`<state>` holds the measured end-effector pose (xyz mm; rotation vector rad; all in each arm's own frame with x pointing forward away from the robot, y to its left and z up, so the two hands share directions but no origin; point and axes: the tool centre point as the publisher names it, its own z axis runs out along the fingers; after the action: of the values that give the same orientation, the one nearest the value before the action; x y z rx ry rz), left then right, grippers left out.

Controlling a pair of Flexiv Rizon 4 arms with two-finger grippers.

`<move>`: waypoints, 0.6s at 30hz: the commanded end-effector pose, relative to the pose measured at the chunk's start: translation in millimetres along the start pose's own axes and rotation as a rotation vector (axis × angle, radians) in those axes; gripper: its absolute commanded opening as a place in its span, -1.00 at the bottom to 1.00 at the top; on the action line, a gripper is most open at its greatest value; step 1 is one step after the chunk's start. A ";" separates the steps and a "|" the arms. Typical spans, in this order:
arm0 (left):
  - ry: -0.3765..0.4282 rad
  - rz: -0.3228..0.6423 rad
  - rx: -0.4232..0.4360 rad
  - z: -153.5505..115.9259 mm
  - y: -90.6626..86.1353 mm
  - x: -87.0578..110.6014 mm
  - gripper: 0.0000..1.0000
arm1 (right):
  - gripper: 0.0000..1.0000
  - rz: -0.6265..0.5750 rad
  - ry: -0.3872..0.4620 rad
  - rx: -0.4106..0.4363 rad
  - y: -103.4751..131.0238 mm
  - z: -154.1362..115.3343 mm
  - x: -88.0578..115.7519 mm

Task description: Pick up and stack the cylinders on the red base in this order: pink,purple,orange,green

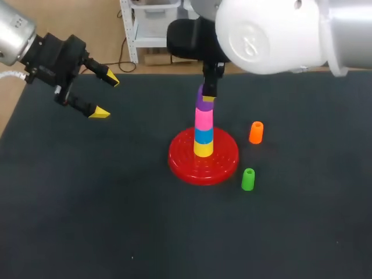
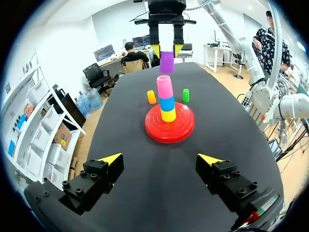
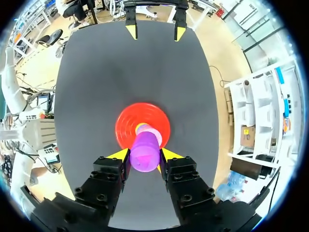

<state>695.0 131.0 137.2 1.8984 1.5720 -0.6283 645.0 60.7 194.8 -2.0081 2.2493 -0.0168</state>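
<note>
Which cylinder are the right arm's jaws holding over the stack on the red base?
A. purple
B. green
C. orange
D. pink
A: the purple cylinder is clamped between the right arm's jaws above the pink cylinder, while the orange cylinder and green cylinder stand on the table.
</note>
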 end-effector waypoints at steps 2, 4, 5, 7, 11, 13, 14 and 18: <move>0.001 0.001 0.001 0.4 0.9 0.5 1.00 | -1.00 0.014 -0.006 -0.006 -3.7 6.1 3.1; 0.001 0.001 0.001 0.4 0.9 0.5 1.00 | -1.00 0.018 -0.007 -0.006 -5.0 9.5 4.2; 0.001 0.001 0.001 0.4 0.9 0.5 1.00 | -1.00 0.023 -0.008 -0.011 -5.0 10.6 4.4; 0.001 0.001 0.001 0.4 0.9 0.5 1.00 | -1.00 0.024 -0.009 -0.009 -4.6 11.2 4.3; 0.001 0.001 0.001 0.4 0.9 0.5 1.00 | -1.00 0.020 -0.012 -0.004 -6.4 12.4 1.9; 0.001 0.001 0.001 0.4 0.9 0.5 1.00 | -1.00 0.019 -0.014 -0.003 -7.5 11.6 0.5; 0.001 0.001 0.001 0.4 0.9 0.5 1.00 | -1.00 0.019 -0.015 -0.003 -8.3 11.6 0.2; 0.001 0.001 0.001 0.4 0.9 0.5 1.00 | -1.00 0.018 -0.013 -0.004 -9.1 11.8 -0.3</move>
<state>695.0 131.0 137.2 1.8984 1.5720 -0.6283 654.6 60.4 183.9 -1.9832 2.2598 0.0010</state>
